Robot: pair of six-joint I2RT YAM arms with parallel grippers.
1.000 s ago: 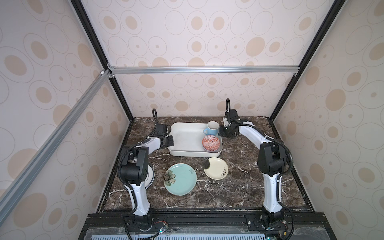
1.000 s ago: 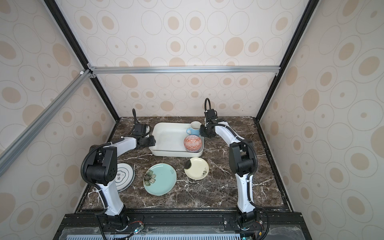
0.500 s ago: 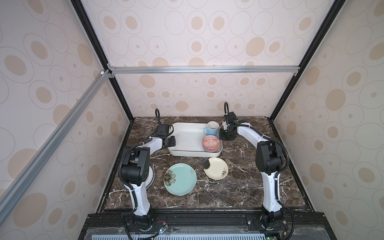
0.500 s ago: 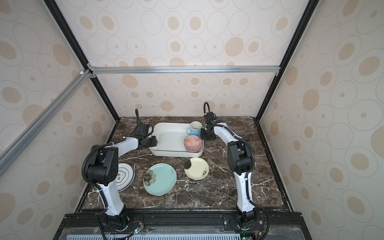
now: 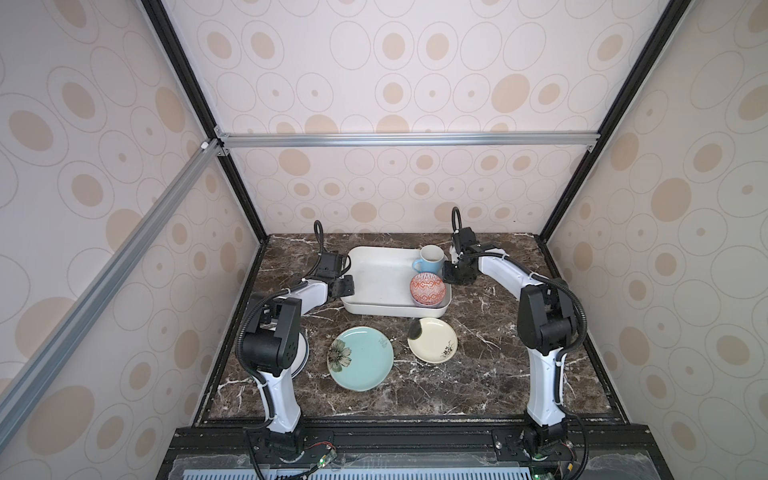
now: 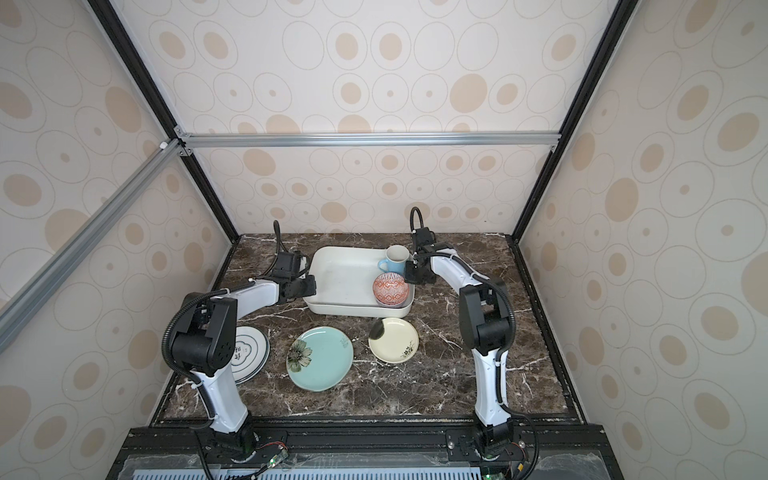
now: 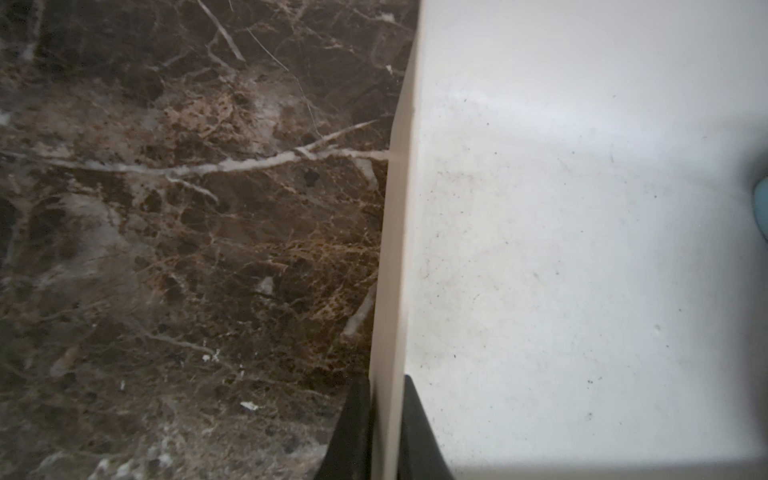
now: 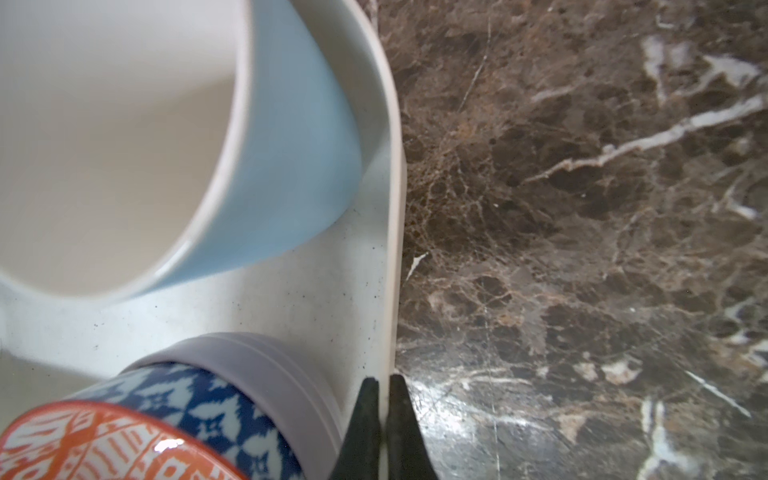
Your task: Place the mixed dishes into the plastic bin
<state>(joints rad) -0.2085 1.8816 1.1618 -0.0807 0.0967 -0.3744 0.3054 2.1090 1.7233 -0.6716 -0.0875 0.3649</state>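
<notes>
Between the jaws of the left gripper (image 7: 385,386) the bin (image 7: 392,249) rim is being pinched; the right gripper (image 8: 384,386) is clamping the opposite rim. Any shift is probably calling for both grippers moving level together. Just inside the left jaws bare floor is showing; inside the right, the mug (image 8: 291,124) is standing and a red bowl (image 8: 104,440) is nesting in a lavender bowl (image 8: 257,357). White plate (image 6: 253,353), teal plate (image 5: 360,358), cream plate (image 5: 432,340) are lying outside.

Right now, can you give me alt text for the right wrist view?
The right gripper is shut on the rim of the white plastic bin. Inside the bin stand a light-blue mug and a red-patterned bowl nested in a lavender bowl; outside the rim lies the dark marble table.
</notes>
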